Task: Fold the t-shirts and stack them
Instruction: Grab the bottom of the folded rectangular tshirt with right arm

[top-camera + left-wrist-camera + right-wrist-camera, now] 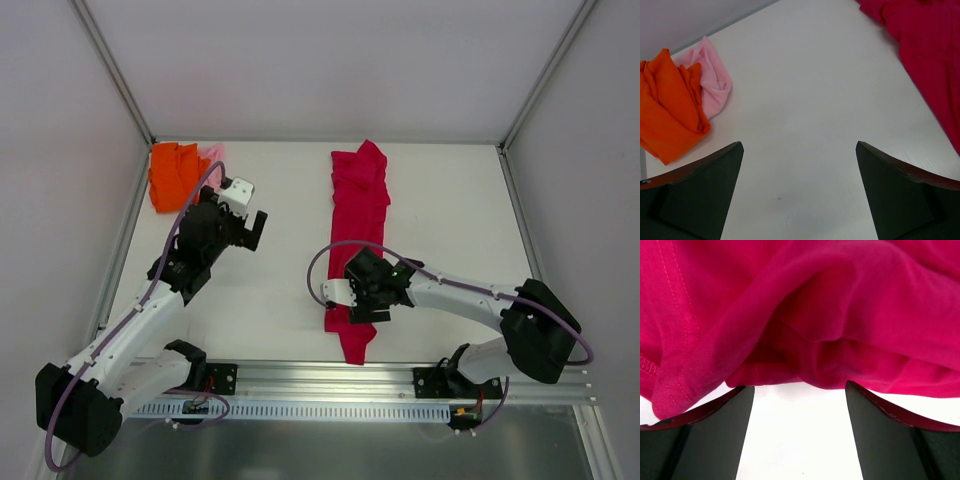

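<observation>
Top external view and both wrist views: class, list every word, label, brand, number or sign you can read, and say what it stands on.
No readable text in any view.
The crimson t-shirt, orange t-shirt and pink t-shirt show no print or tag.
The table is blank.
Any marking on the small electronics on the rail is too small to read.

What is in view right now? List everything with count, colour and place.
red t-shirt: one, crimson, lying as a long strip down the table's middle
orange t-shirt: one, bright orange, crumpled at the far left corner
pink t-shirt: one, pale pink, against the orange one, partly behind it
table: one, white, under everything
rail: one, silver, along the near edge
left gripper: one, black, open, over bare table
right gripper: one, black, open, at the red t-shirt's near part
</observation>
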